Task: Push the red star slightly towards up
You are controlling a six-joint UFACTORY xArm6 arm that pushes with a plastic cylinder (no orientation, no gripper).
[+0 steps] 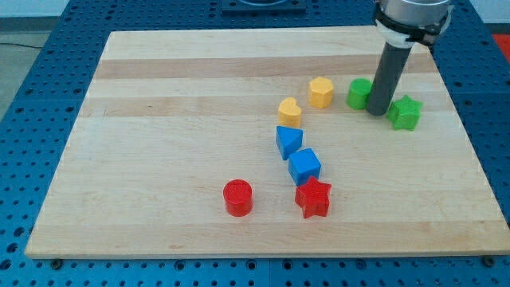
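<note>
The red star (pixel 313 198) lies near the view's bottom centre of the wooden board (pixel 159 119), touching the lower edge of a blue cube (pixel 304 166). My tip (pixel 378 112) is far off at the view's upper right, between a green cylinder (pixel 359 93) and a green star (pixel 405 112). The rod rises from the tip toward the view's top.
A red cylinder (pixel 237 197) sits left of the red star. A blue triangle (pixel 288 141) lies just above the blue cube. A yellow heart (pixel 289 111) and a yellow hexagon (pixel 320 92) lie above that. Blue perforated table surrounds the board.
</note>
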